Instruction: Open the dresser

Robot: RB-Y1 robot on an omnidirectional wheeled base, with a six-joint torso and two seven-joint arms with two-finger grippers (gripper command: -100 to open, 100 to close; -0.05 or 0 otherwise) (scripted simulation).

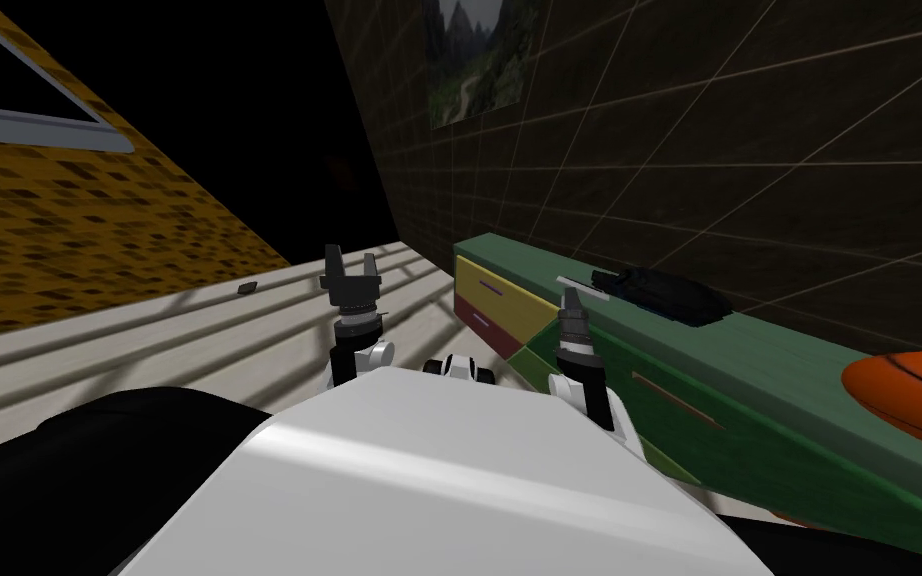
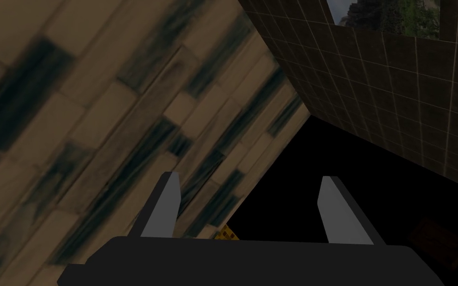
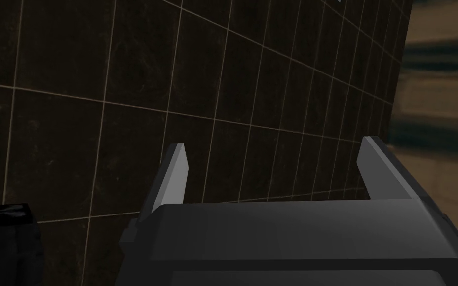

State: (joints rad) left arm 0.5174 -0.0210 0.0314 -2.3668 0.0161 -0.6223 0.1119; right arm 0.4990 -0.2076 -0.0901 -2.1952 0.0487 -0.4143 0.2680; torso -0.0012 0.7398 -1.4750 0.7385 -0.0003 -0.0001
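Standing nearest on my right, the right gripper [image 1: 569,297] is raised just before the dresser's [image 1: 779,370] front edge, fingers spread apart and holding nothing; I cannot tell whether it touches the wood. Its wrist view has the right gripper [image 3: 272,142] looking over the top at the tiled wall [image 3: 253,89]. The left gripper [image 1: 349,268] hangs over the floor [image 1: 199,330], well clear of the dresser, with its blades [image 2: 168,198] likewise apart and empty.

The dresser is a long, low, green-painted box. Its long axis runs along the tiled wall, from my near right away towards the far corner, and its fronts face the floor on my left. The near green drawer front [image 1: 689,415] carries a thin handle strip [image 1: 676,400]. Beyond the right gripper come a yellow drawer front [image 1: 504,290] and, below it, a red drawer front [image 1: 484,325], each with a slim bar handle.

On top lie an orange basketball [image 1: 914,395] at the near end, then a black object [image 1: 664,292] with a white slab [image 1: 584,287] just beside it.

Pale plank floor lies wide before the drawers; a small dark thing [image 1: 246,288] sits near the mottled yellow wall [image 1: 69,220], which holds a window [image 1: 19,100]. Farthest, a landscape picture [image 1: 474,55] hangs on the dark tiles beside a black area [image 1: 289,130].
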